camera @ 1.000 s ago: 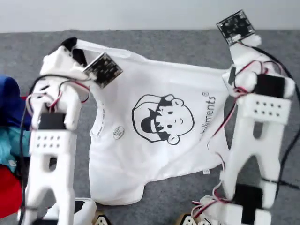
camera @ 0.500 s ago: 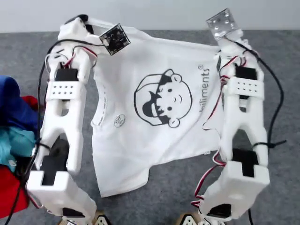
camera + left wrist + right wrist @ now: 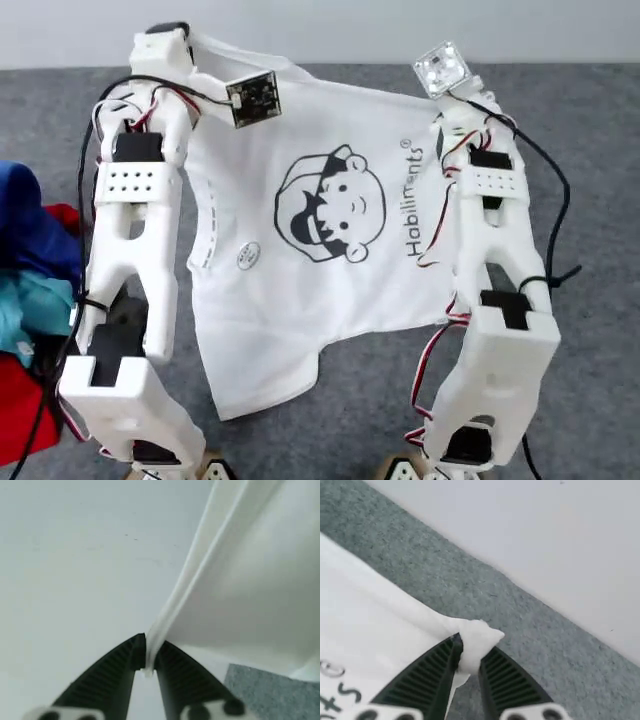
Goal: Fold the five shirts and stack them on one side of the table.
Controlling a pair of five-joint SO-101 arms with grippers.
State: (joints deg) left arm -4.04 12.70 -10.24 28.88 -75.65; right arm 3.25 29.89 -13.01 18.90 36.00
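Observation:
A white shirt (image 3: 300,260) with a cartoon print lies spread on the grey table, lifted along its far edge by both arms. My left gripper (image 3: 147,662) is shut on the shirt's edge (image 3: 200,580) at the far left corner, seen in the high view under the left arm's head (image 3: 165,50). My right gripper (image 3: 469,662) is shut on a bunched bit of the white shirt (image 3: 475,640) at the far right corner, below the right wrist camera (image 3: 443,70). The near hem lies flat on the table between the two arm bases.
A pile of other shirts, blue (image 3: 25,225), teal (image 3: 30,305) and red (image 3: 22,410), sits at the table's left edge beside the left arm. A pale wall (image 3: 320,30) runs along the far side. Bare grey table (image 3: 600,250) shows to the right.
Both arms have stretched toward the far wall, dragging the shirt's far edge with them. The shirt has slid away and spread flatter; the right arm has also shifted left.

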